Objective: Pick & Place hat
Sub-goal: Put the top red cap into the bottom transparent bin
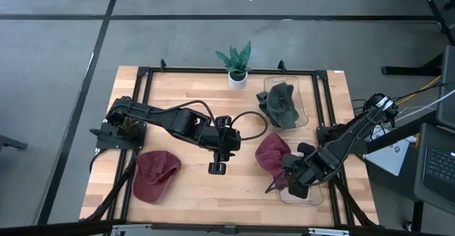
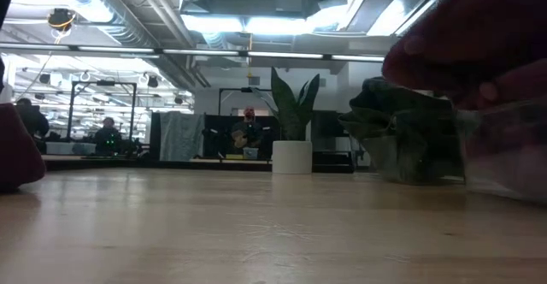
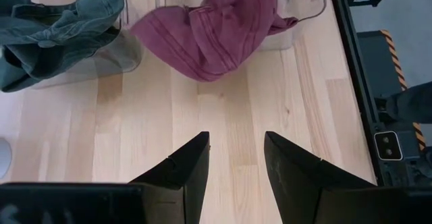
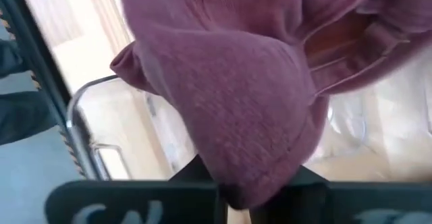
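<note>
Maroon hat, green hat

Text: none can be read.
Labels, brands: none are seen.
Numbers, signs: none are legible.

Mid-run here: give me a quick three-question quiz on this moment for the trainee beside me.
1. True or false: the right gripper is shut on the maroon hat at the near clear bin.
2. What lies in the far clear bin? A) green hat B) potted plant C) nothing
3. Fill in: the left gripper hovers over bare table with its fingers ____.

Key: 1 true; 2 A, the green hat; 3 open. A second maroon hat lies on the table's left side.
</note>
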Available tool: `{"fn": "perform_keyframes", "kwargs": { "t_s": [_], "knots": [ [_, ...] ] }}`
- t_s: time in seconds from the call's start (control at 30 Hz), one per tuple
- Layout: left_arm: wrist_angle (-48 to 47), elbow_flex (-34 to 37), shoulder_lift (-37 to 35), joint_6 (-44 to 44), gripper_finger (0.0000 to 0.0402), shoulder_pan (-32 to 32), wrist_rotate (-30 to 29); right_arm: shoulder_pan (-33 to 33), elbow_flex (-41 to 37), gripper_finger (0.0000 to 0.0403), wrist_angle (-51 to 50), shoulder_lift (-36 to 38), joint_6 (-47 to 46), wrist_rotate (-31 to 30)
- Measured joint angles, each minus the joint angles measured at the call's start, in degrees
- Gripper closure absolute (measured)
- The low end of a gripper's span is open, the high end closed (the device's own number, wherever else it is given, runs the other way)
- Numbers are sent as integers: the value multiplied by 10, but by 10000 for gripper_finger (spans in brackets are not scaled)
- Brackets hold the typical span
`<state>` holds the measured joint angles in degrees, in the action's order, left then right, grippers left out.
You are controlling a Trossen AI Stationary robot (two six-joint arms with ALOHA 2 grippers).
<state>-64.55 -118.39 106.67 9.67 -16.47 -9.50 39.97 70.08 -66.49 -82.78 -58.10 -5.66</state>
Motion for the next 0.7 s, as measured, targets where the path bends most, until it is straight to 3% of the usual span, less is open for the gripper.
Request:
{"fn": "perform_keyframes", "kwargs": {
  "t_s": [0.43,0.7],
  "knots": [
    [0,0,0,-15,263,0,0,17,211,388,-236,1,-103,-5],
    [0,0,0,-15,263,0,0,64,198,388,-235,6,-199,13]
  ]
}}
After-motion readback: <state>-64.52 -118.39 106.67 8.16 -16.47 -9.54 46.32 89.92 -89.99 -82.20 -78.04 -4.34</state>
